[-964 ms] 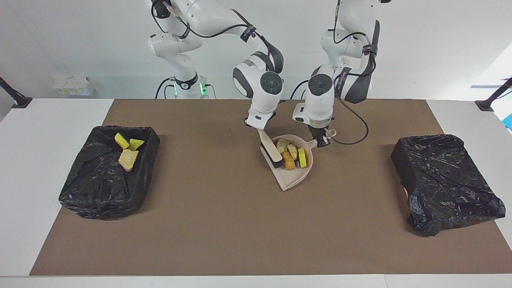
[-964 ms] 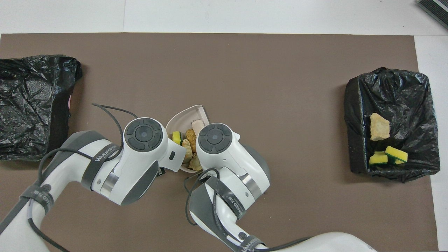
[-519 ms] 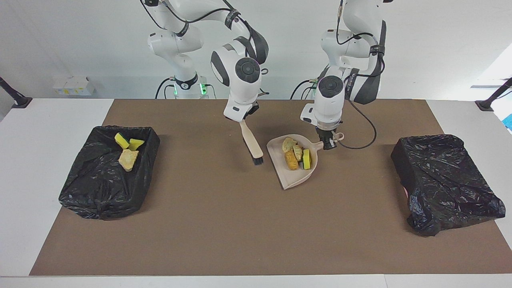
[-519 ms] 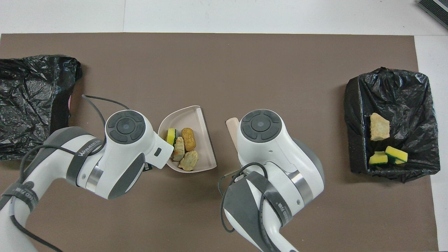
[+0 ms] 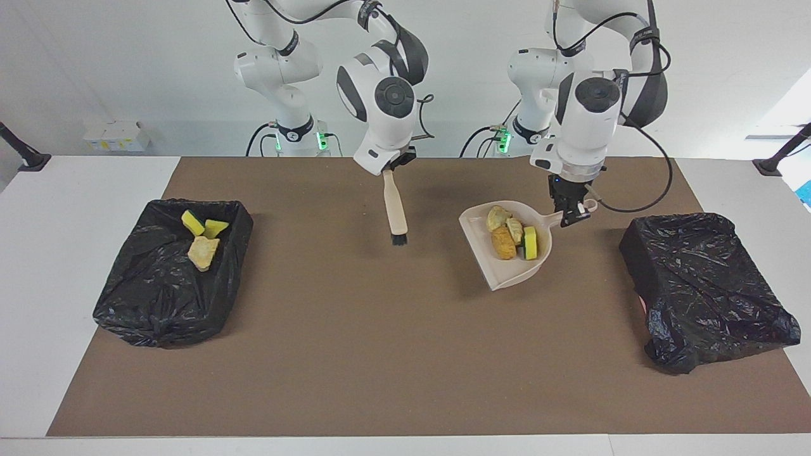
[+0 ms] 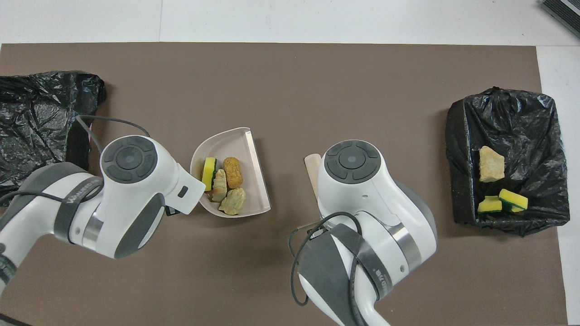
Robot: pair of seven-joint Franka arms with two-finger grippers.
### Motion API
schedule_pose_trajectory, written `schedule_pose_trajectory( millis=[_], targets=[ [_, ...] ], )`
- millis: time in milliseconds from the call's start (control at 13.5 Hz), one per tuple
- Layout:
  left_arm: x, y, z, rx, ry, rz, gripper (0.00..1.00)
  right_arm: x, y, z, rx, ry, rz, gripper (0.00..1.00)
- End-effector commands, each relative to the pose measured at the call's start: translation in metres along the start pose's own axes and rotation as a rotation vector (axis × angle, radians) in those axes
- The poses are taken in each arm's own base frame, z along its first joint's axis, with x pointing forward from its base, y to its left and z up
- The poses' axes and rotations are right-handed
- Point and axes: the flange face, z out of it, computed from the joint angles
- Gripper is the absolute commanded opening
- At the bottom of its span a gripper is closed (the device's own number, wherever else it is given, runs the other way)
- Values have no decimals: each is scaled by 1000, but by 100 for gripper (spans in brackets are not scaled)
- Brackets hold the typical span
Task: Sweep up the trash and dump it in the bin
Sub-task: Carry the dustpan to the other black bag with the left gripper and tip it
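Four bits of trash (image 5: 512,239) sit loose in the raised dustpan (image 5: 500,269), over the mat at about 3 o'clock from the covered bin (image 5: 703,288); a tilt or jolt could spill them. The left gripper (image 5: 572,214) is clamped on the dustpan's handle. The right gripper (image 5: 388,170), over mid-mat, is closed on the brush (image 5: 396,212). Three more pieces lie in the open bin (image 5: 168,278).
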Motion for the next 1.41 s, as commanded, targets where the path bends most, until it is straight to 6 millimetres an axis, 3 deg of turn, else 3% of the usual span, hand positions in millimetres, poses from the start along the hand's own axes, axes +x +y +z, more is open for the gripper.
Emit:
schedule_pose_trajectory(
  millis=[0,222,371,593,816,890,964,1038,1187,1335],
  targets=[
    [-69,-22,-25,-17,-31,-33,0,-16,-45,23,31,-21,25,0],
    [-144,-58,-47,18,-22,50,0,-29,-85,60,18,-4,81,0],
    [-190,-70,-52,15,-26,64,0,-32,-96,77,33,-5,101,0],
    [-250,-92,-69,61,-45,88,0,-36,-106,106,88,13,107,0],
    [-319,-118,-80,72,-83,109,0,-43,-98,122,87,21,83,0],
    [-333,-122,-80,72,-106,112,0,-41,-96,122,87,14,102,12],
    [-344,-125,-80,69,-160,117,0,-41,-96,120,88,5,95,78],
    [-351,-128,-81,70,-204,124,0,-43,-99,115,79,-6,93,100],
    [-350,-130,-83,50,-285,142,0,-42,-100,96,60,-23,84,100],
    [-352,-133,-91,57,-429,188,0,-39,-96,63,66,-32,82,100]
  ],
)
